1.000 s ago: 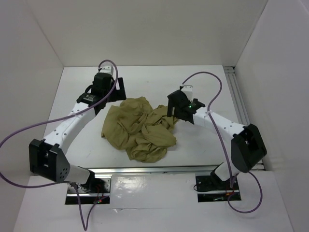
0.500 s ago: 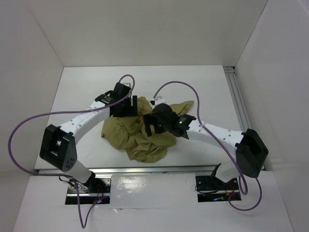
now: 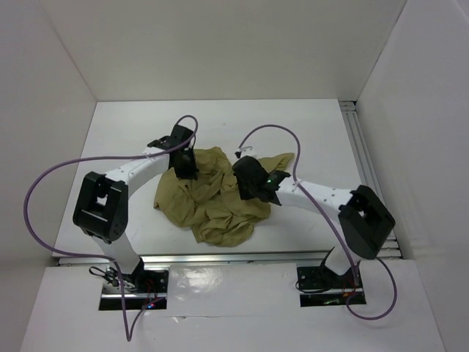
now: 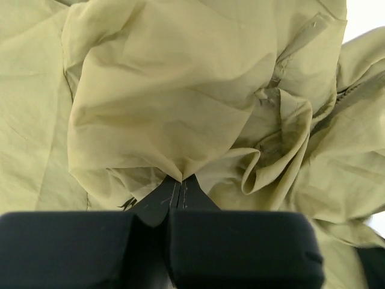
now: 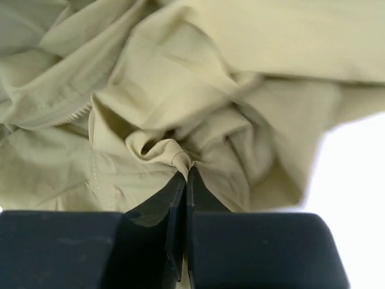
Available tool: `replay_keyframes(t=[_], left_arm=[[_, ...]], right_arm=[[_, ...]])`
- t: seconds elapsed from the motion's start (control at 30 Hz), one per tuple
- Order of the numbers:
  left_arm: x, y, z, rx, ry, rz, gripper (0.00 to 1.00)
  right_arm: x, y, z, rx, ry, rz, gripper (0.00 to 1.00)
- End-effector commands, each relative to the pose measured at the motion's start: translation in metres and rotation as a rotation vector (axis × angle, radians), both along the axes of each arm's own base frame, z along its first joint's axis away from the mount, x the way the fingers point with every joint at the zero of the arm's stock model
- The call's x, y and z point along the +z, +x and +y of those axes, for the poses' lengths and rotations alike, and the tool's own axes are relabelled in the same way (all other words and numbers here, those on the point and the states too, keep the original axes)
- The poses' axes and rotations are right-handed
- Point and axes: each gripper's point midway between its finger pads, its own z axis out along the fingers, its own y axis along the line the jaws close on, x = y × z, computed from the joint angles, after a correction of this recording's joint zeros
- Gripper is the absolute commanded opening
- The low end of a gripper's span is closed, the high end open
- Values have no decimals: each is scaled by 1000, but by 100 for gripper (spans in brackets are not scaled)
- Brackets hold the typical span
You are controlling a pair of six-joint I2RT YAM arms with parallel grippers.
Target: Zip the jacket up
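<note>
A large, wrinkled jacket (image 3: 212,209) of thin olive-tan cloth lies crumpled in a heap on the white tabletop (image 3: 322,132), between the white left arm (image 3: 135,170) and the white right arm (image 3: 319,194). The left jaws are closed on a pinched fold of the cloth in the heap's left part. Their black fingertips (image 4: 171,198) are pressed together with fabric caught at the tip. The right jaws are closed too, nipping a small bunched fold at the heap's far right part, with the fingertips (image 5: 174,195) touching. A short run of zipper teeth (image 5: 81,111) shows among the folds.
</note>
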Motion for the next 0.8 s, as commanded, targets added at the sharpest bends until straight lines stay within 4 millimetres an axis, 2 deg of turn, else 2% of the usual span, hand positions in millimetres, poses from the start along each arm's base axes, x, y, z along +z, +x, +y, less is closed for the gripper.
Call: replay_keyframes(t=[0.0, 0.03, 0.1, 0.17, 0.2, 0.23, 0.27, 0.33, 0.37, 0.4, 0.47, 0.5, 0.53, 0.6, 0.63, 0.67, 0.7, 0.73, 0.77], left_arm=[[13, 14, 4, 21, -18, -28, 0], [12, 15, 7, 19, 0, -34, 0], [11, 13, 14, 20, 18, -30, 0], [21, 10, 19, 30, 26, -55, 0], [23, 9, 24, 44, 25, -59, 0], [28, 10, 28, 53, 21, -72, 0], [33, 10, 26, 49, 10, -81, 1], [49, 12, 28, 42, 16, -109, 20], [54, 13, 28, 42, 16, -111, 34], [64, 18, 30, 41, 30, -133, 52], [77, 19, 30, 36, 55, -160, 67], [84, 20, 26, 17, 65, -178, 69], [93, 22, 23, 17, 85, -210, 70], [97, 16, -4, -81, 105, -228, 70], [104, 18, -13, -97, 105, -243, 70], [102, 13, -31, -141, 105, -235, 70], [89, 14, -39, -162, 119, -200, 70], [88, 15, -46, -175, 129, -195, 71], [82, 14, -55, -183, 117, -179, 73]], right_arm=[[49, 5, -29, -114, 64, -120, 5], [53, 1, -36, -130, 70, -128, 5], [60, -8, -62, -205, 85, -161, 5], [60, -16, -80, -250, 80, -186, 5], [45, -26, -92, -280, 67, -164, 5], [52, -29, -99, -301, 101, -180, 5], [46, -35, -105, -311, 97, -166, 5], [27, -45, -116, -337, 83, -106, 7], [24, -48, -121, -360, 75, -87, 11], [17, -54, -131, -384, 45, -53, 11], [10, -60, -135, -401, 21, -21, 19], [12, -61, -136, -411, 25, -15, 38], [16, -59, -137, -417, 20, -22, 47], [35, -52, -131, -407, 71, -67, 62], [48, -45, -125, -390, 92, -99, 64], [62, -41, -119, -373, 128, -123, 67], [72, -36, -114, -365, 150, -147, 68], [82, -31, -108, -359, 178, -159, 69], [104, -22, -100, -353, 212, -192, 69]])
